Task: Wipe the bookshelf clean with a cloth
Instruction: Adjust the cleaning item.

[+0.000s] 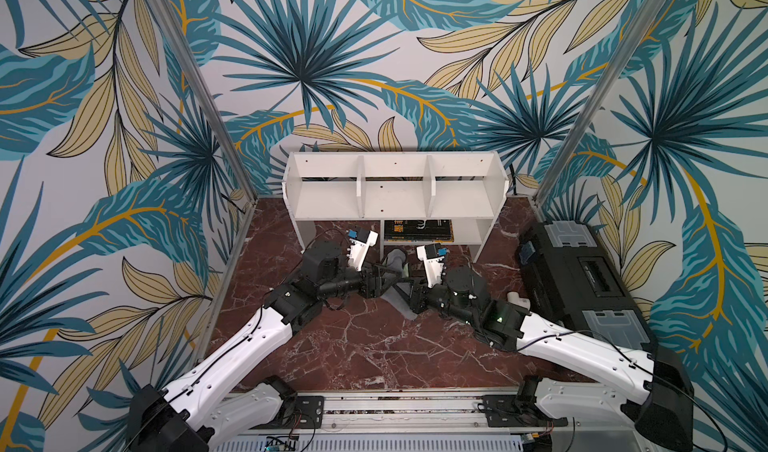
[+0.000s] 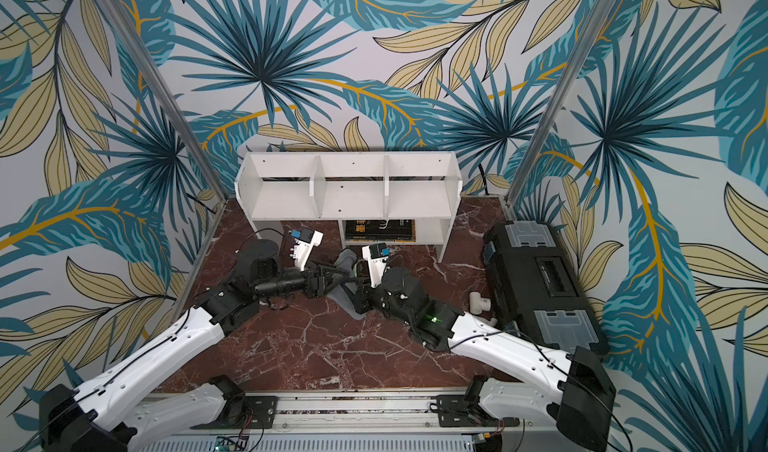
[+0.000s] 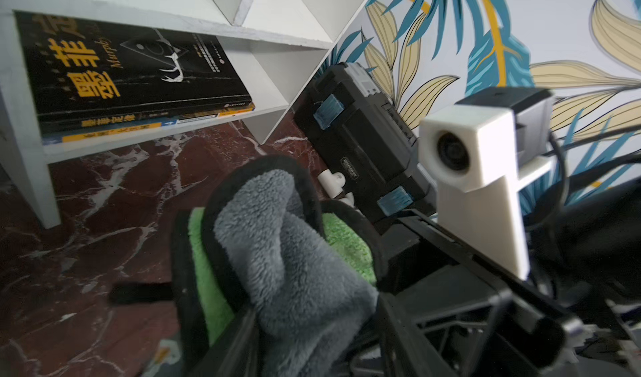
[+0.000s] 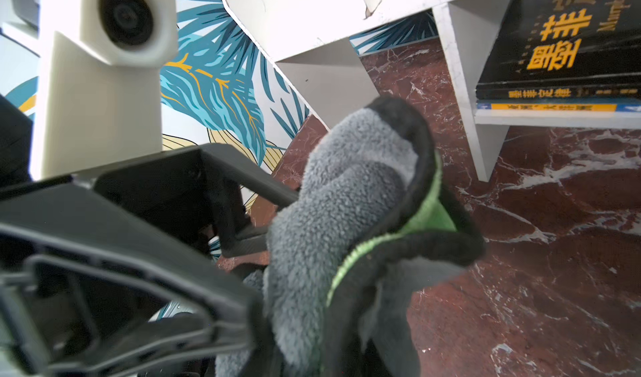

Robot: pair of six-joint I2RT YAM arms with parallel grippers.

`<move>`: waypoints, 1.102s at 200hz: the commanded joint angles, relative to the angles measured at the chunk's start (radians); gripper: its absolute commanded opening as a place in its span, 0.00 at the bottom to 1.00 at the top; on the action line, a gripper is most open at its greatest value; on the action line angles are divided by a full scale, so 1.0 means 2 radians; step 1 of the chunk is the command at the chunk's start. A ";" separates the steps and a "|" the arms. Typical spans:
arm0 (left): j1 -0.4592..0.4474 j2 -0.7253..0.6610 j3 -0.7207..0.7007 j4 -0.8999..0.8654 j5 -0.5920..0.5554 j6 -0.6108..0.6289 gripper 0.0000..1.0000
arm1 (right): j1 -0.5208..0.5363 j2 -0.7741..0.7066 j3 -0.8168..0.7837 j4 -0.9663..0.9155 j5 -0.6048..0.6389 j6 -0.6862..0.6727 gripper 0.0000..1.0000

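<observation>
The bunched grey cloth (image 3: 288,254) sits between left gripper (image 1: 388,277) and right gripper (image 1: 409,283). Its long axis and folded end point at the bookshelf (image 1: 395,204) just beyond. The right gripper holds it off the table while the left closes on it.

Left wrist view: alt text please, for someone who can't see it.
The bunched grey cloth, lime-green side showing, fills the foreground. Behind it the white bookshelf holds stacked books in its lower cubby, with a black toolbox beside it.
</observation>
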 commanded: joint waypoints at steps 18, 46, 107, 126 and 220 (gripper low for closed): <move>-0.004 -0.032 -0.016 -0.013 -0.084 0.001 0.19 | 0.000 -0.007 -0.016 0.064 -0.019 0.015 0.25; -0.004 -0.045 -0.015 -0.001 -0.121 -0.022 0.00 | 0.000 -0.003 -0.008 0.069 -0.029 0.011 0.47; 0.047 -0.091 -0.017 0.024 -0.121 -0.065 0.00 | -0.001 0.004 -0.029 0.074 -0.023 0.018 0.82; 0.047 -0.088 -0.009 0.023 -0.098 -0.064 0.00 | -0.001 0.021 -0.018 0.084 -0.043 0.023 0.86; 0.050 -0.099 -0.032 -0.013 -0.134 -0.036 0.07 | -0.003 0.014 0.005 0.079 -0.012 0.010 0.15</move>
